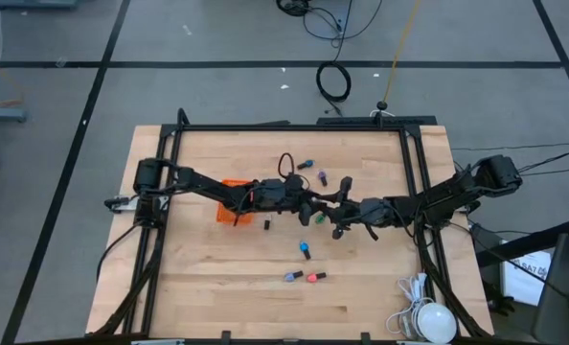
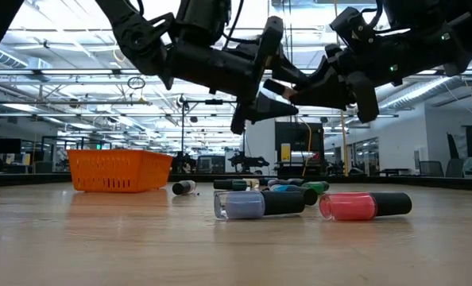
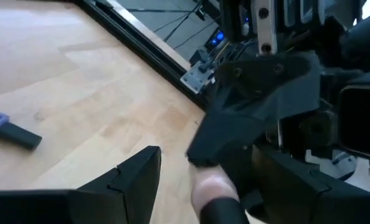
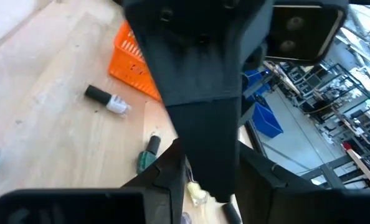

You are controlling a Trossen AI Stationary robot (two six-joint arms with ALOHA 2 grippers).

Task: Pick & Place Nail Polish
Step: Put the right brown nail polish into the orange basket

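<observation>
**Item: nail polish, small bottles with dark caps, loose lot.**

- **Location.**
  - One pale pink bottle [image 3: 211, 191] is up in the air over the middle of the butcher-block table [image 1: 208, 297]. It sits at the tip of the right gripper [image 1: 344, 213], which looks clamped on it.
  - The left gripper [image 1: 318, 204] meets it nose to nose, its fingers [image 3: 138, 177] spread wide to either side of the bottle and not touching it.
  - The rest lie on their sides on the wood. A blue bottle [image 1: 306, 250], a purple bottle [image 1: 292, 277] and a red bottle [image 1: 314, 277] are nearest me, and several more are farther back.
  - None can be seen in the orange mesh basket [image 2: 118, 171].
- **Handling, as I judge it.**
  - Light, rigid and probably glass, so breakable if dropped.
  - The body is smooth and rounded, likely to roll or twist in a loose pinch.
  - The best hold is across the body, or squarely across the cap, with the fingers closing on parallel faces.
- **Obscured.**
  - From above, the two wrists cover the held bottle almost entirely.
  - The left arm hides much of the basket, so its contents are unknown.
  - The middle of the right wrist view is filled by the other gripper.
  - The far bottles overlap, so no firm count.
</observation>
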